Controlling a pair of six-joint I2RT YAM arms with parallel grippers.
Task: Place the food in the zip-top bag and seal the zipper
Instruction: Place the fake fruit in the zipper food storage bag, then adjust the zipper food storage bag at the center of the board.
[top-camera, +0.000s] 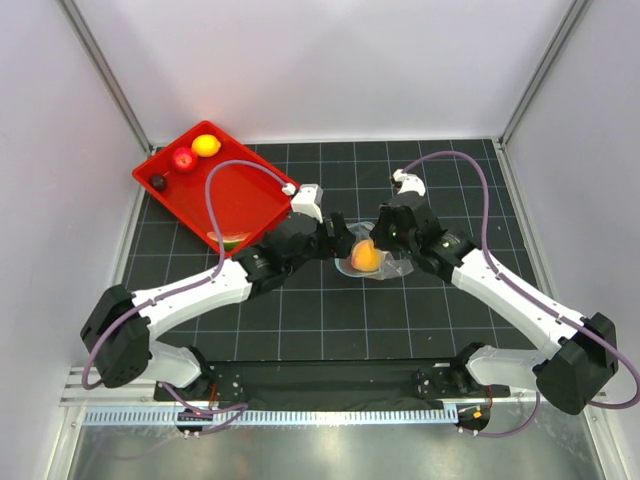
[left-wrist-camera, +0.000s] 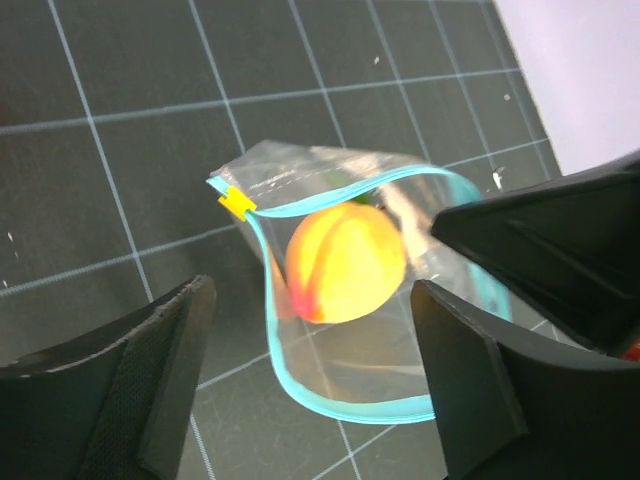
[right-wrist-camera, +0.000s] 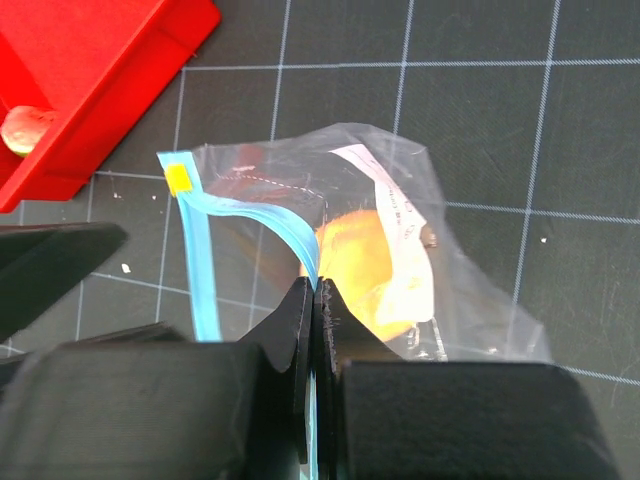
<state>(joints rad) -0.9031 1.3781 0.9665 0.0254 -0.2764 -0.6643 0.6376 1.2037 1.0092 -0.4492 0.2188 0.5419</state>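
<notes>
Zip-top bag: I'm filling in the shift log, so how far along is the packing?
Done: the peach sits inside the zip-top bag. In hand: the right hand pinches the zipper, holding the mouth open, while the left hand hangs open above it. Left: lemon, apple and dark fruit lie in the red tray, and the zipper is unsealed.

You're looking at a clear, crinkly, shiny plastic bag (left-wrist-camera: 300, 175) edged with a smooth teal plastic zipper (left-wrist-camera: 350, 407), a matt orange-yellow peach with a red blush, a glossy red plastic tray (top-camera: 250, 195), a matt black mat (top-camera: 330, 310), and a matt black left gripper (left-wrist-camera: 312, 330) whose pad (left-wrist-camera: 150, 390) looks finely rough.
</notes>
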